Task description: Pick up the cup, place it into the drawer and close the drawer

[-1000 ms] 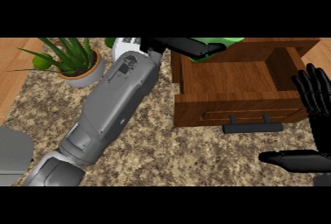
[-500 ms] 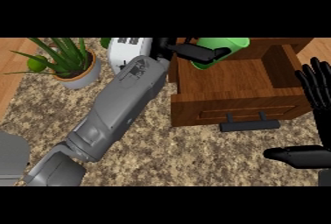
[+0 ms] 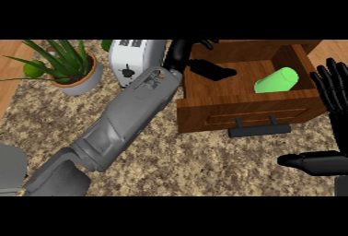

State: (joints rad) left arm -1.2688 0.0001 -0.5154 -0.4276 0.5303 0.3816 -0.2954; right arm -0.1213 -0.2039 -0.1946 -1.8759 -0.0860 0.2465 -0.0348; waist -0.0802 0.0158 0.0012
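Light-green cylindrical cup (image 3: 276, 80) lying inside the open brown wooden drawer (image 3: 245, 110), upper right; left hand (image 3: 194, 57) beside it, fingers spread, holding nothing; right hand (image 3: 333, 90) open at right edge.

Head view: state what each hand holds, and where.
Nothing. The cup lies free in the drawer; left hand and right hand have open fingers.

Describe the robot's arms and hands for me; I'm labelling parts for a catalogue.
The left forearm is a long, boxy grey shell in jointed segments, with a small dark marking near the wrist. The left hand is glossy black with slim fingers and a thumb. The right hand is the same black, segmented build. No cables or sleeves show.
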